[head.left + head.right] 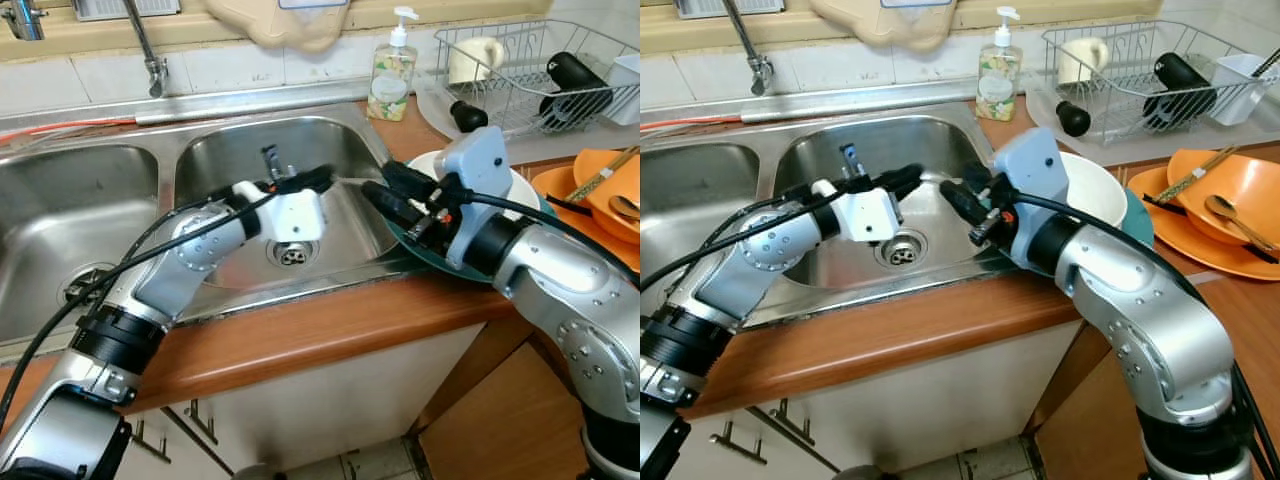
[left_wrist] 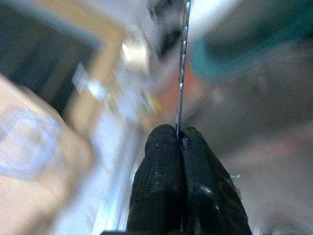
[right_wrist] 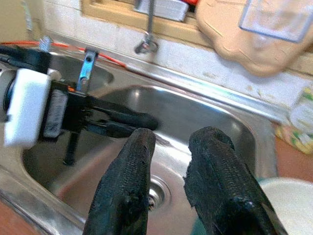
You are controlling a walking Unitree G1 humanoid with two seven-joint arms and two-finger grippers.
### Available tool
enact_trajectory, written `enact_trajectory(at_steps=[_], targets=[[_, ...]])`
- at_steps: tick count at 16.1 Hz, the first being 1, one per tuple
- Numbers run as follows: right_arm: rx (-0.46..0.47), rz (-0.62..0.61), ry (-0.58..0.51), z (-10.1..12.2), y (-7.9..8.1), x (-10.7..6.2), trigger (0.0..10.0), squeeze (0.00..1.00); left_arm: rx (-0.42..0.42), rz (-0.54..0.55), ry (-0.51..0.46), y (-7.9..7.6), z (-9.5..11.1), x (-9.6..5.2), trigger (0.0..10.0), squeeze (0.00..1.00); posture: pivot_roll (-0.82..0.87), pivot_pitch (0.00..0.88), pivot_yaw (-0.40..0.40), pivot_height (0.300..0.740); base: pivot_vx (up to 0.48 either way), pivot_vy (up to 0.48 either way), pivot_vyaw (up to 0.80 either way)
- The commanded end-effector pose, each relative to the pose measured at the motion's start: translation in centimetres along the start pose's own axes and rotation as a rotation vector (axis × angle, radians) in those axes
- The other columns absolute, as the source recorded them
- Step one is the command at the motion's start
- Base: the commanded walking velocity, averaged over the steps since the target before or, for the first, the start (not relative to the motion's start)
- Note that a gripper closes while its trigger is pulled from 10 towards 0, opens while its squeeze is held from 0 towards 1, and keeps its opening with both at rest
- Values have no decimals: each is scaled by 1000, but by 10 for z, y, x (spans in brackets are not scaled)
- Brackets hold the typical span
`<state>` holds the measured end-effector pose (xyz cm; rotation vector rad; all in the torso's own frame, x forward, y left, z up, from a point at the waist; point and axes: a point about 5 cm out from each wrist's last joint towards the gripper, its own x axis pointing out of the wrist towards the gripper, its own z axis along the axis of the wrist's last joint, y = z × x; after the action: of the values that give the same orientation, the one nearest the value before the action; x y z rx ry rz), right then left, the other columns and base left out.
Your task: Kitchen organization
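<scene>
Over the right sink basin [image 1: 330,150] in the left eye view, the left gripper [image 1: 318,180] pinches a thin metal utensil reaching toward the right gripper [image 1: 385,195]. Beside them a white bowl [image 1: 520,190] sits on a teal plate [image 1: 415,245] near an orange plate [image 1: 615,205], so sorting looks barely begun.

Left wrist view: closed fingers [image 2: 166,147] clamp a slim, shiny utensil [image 2: 182,68]; its kind is unclear.

Right wrist view: the right fingers [image 3: 132,171] stand apart, empty.

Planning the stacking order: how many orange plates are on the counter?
1: one orange plate sits under an orange bowl on the counter at the robot's right, below the dish rack, with chopsticks and a spoon on top. More could hide underneath.
</scene>
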<state>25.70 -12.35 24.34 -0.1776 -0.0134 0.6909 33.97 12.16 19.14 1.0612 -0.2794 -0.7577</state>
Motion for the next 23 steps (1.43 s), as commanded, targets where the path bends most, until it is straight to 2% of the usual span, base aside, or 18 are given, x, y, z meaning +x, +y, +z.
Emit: enact_trajectory(at_steps=[1,3,4,5,6,7,8,10,11,13,14,15,16,18,19,22,23], targets=[[-18,-25,-7,4,-3,-5,10000,0,-16,-21,73,0,-12,-4,0,0,-56,0,39,740,0,0,0],[-23,-42,-8,5,-3,-15,10000,0,-82,-111,261,-13,-43,-1,0,0,-85,0,53,740,0,0,0],[-29,-56,-9,6,-5,-19,10000,0,-118,-141,320,-18,-52,2,941,0,-93,0,54,740,0,0,0],[-34,-68,-8,7,-6,-20,10000,0,-148,-150,345,-20,-56,4,1216,0,-98,0,55,740,0,0,0],[-35,-86,-6,6,-8,-23,10000,0,-164,-178,374,-23,-60,7,2000,0,-106,0,58,740,0,0,0],[-39,-106,1,6,-9,-25,10000,0,-194,-226,401,-30,-64,8,4902,0,-116,0,63,740,0,0,0],[-48,-120,17,5,-10,-31,10000,0,-229,-275,439,-39,-68,9,10000,0,-123,0,67,740,0,0,0],[-51,-153,40,2,-12,-42,10000,0,-269,-314,465,-45,-72,9,10000,0,-138,0,78,740,0,0,0],[-47,-205,59,-2,-15,-53,10000,0,-308,-329,467,-48,-73,10,10000,1000,-152,0,87,740,0,0,0],[-46,-223,66,-4,-17,-57,10000,0,-320,-333,467,-48,-73,11,10000,1000,-152,0,87,740,0,0,0],[-20,-288,47,-6,-20,-63,10000,0,-338,-324,458,-47,-73,12,10000,1000,-156,0,88,740,0,0,0],[-1,-318,32,-7,-22,-65,10000,1000,-351,-311,452,-46,-73,12,10000,1000,-156,0,88,740,0,0,0],[43,-384,4,-14,-26,-70,10000,1000,-396,-263,432,-45,-73,11,10000,1000,-150,0,86,740,0,0,0],[74,-416,-22,-16,-27,-72,10000,1000,-452,-221,390,-44,-72,8,10000,1000,-142,0,81,740,0,0,0],[92,-429,-51,-15,-28,-73,10000,1000,-521,-146,313,-38,-68,6,10000,1000,-140,0,81,740,0,0,0],[107,-438,-67,-15,-28,-76,10000,1000,-620,-41,214,-27,-63,0,10000,1000,-134,0,75,740,0,0,0],[131,-447,-66,-20,-25,-80,10000,1000,-758,96,40,-11,-51,-8,10000,1000,-126,0,73,740,0,0,0]])
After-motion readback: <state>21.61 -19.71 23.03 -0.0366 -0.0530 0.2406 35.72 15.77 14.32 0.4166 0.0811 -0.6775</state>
